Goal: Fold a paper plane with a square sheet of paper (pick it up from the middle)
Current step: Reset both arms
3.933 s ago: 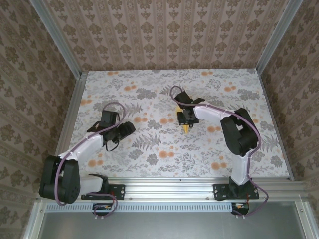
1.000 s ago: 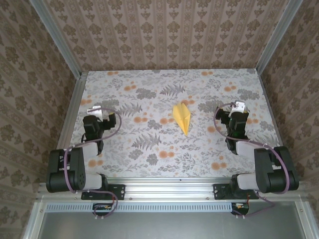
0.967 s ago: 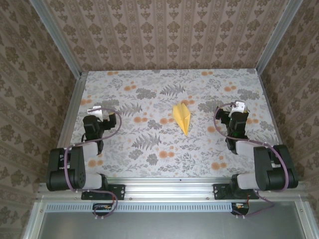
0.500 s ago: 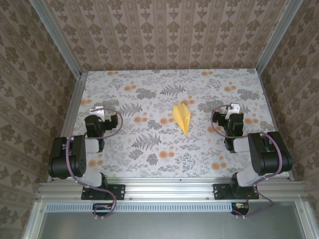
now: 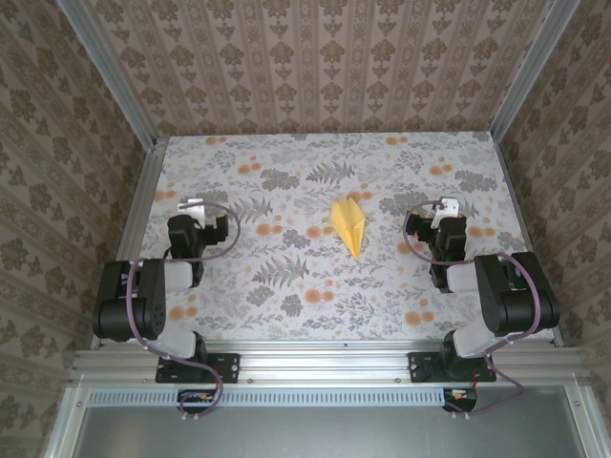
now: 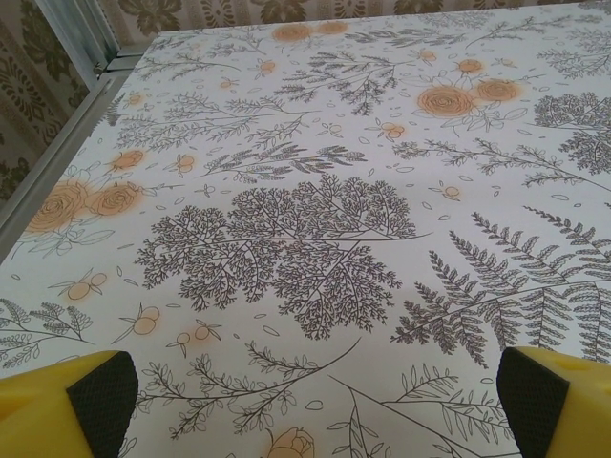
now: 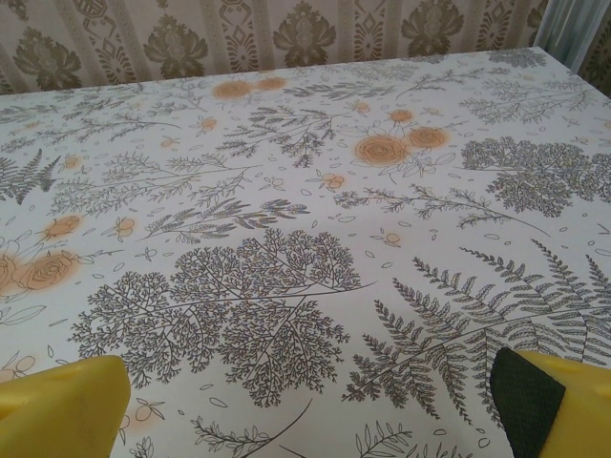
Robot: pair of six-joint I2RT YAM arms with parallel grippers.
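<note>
The square sheet of paper now lies folded as a slim yellow paper plane [image 5: 349,225] in the middle of the floral table, its tip pointing toward the near edge. My left gripper [image 5: 194,229] is folded back over its base at the left, well clear of the plane. My right gripper [image 5: 449,229] is folded back at the right, also apart from it. In the left wrist view the yellow fingers [image 6: 95,393] stand wide apart over bare tablecloth. In the right wrist view the fingers [image 7: 69,401] are likewise spread with nothing between them.
The table [image 5: 286,162] has a floral cloth with orange flowers and grey ferns. Aluminium rails [image 5: 141,205] edge it left, right and front, and patterned walls [image 5: 315,67] close it in. Purple cables loop beside both wrists.
Earlier the right gripper was at the plane; both arms have since pulled back. In the last second both arms shifted only slightly. The plane has not moved.
</note>
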